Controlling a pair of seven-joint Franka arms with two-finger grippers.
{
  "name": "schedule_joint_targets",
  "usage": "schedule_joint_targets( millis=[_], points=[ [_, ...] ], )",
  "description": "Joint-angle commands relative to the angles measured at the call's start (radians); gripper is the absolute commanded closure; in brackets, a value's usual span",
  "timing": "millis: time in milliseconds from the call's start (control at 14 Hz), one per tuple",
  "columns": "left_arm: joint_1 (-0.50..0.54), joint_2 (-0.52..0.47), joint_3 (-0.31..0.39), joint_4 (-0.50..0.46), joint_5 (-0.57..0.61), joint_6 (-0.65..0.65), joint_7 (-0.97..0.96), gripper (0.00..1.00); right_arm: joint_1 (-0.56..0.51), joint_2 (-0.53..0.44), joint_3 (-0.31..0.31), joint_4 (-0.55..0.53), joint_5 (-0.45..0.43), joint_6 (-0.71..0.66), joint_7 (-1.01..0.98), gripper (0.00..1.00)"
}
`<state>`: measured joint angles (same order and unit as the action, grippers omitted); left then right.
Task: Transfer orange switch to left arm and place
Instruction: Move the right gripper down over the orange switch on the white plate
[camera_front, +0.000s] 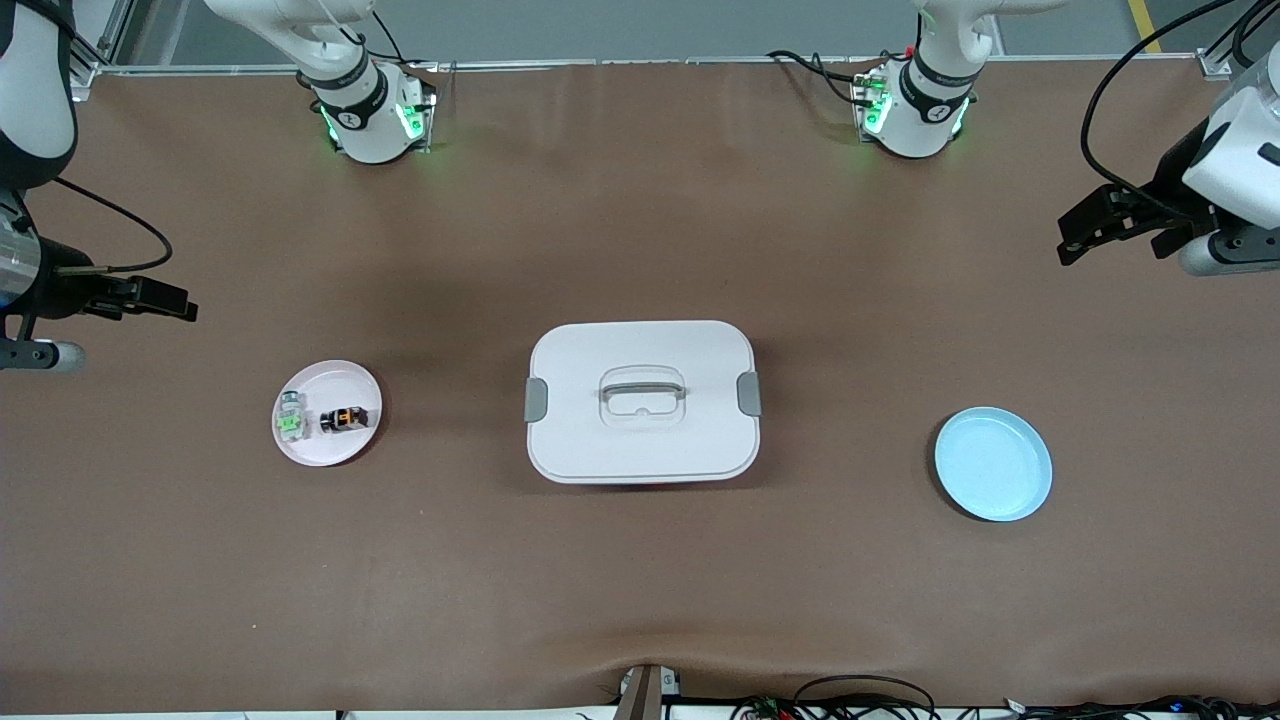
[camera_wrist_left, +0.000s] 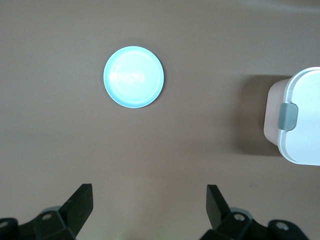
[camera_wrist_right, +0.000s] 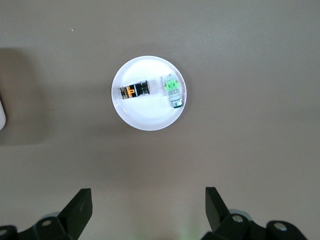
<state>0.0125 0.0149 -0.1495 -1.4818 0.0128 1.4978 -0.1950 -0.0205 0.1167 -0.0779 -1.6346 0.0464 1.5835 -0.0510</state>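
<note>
Hovering over bare table at the right arm's end, the right gripper stands released, its two black fingers spread wide with nothing between them, as the right wrist view confirms. The right arm is moving here, clear of every object. Below it, and nearer to the front camera, the pink plate lies flat on the brown table. The orange switch rests on this plate, lying on its side, on the part of the plate toward the box. Just beside it on the same plate lies the clear-and-green component; the two parts appear to be slightly apart, though the front view is too coarse to rule out contact, and the right wrist view shows a narrow strip of plate between them. The box sits at the middle of the table with its lid on, its recessed handle facing up and one grey clasp on each short side. The blue plate lies toward the left arm's end of the table, well apart from the box, with nothing on it. The left gripper hangs over bare table at that end, likewise released, its fingers wide and holding nothing. The left arm is also moving.
</note>
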Motion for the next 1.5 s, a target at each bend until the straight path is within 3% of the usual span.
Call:
schedule_joint_targets(
  millis=[0,570,712,1425],
  points=[
    [0.004,-0.012,0.004,0.011,-0.004,-0.042,-0.009,0.0,-0.01,-0.017,0.004,-0.036,0.01,0.062,-0.01,0.0],
    [0.02,-0.006,0.005,0.015,-0.002,-0.031,-0.011,0.0,0.028,-0.028,0.007,-0.134,0.033,0.154,0.002,0.0],
    [0.018,-0.004,0.005,0.017,-0.002,-0.03,-0.012,0.0,0.028,-0.029,0.007,-0.189,0.068,0.209,0.0,0.0],
    [0.02,0.025,0.005,0.017,-0.005,-0.03,-0.012,0.0,0.105,0.013,0.009,-0.436,0.073,0.579,0.002,0.0]
  ],
)
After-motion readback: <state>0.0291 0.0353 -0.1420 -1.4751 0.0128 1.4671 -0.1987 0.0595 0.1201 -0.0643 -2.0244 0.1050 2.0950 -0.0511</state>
